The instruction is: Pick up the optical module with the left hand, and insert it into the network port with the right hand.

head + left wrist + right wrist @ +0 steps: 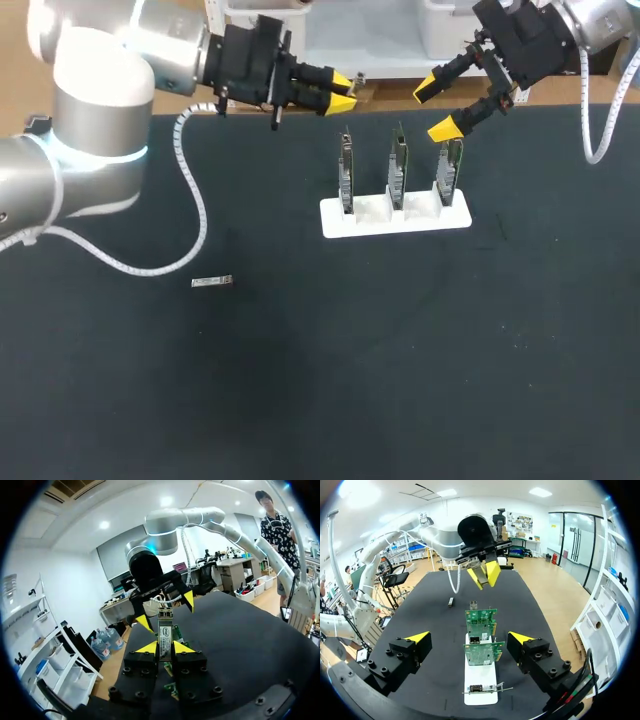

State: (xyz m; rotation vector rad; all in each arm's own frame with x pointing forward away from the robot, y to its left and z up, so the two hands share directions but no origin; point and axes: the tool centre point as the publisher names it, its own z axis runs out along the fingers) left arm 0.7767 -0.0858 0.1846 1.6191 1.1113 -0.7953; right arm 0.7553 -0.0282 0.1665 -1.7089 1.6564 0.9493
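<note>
Above the bench in the head view, my left gripper and right gripper hang near each other over the white holder. Its three slots each carry one of the upright network cards. A second small module lies well apart.

Left wrist view: the left gripper is clamped on the optical module, so I judge pickup done.

Right wrist view: the right gripper stands wide open and empty. Handover and insertion remain.

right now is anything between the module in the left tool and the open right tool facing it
Nothing visible. The optical module is gripped in the left tool, and the gap to the right tool is bare. The three circuit cards in their white holder stand lower, beneath that line.
</note>
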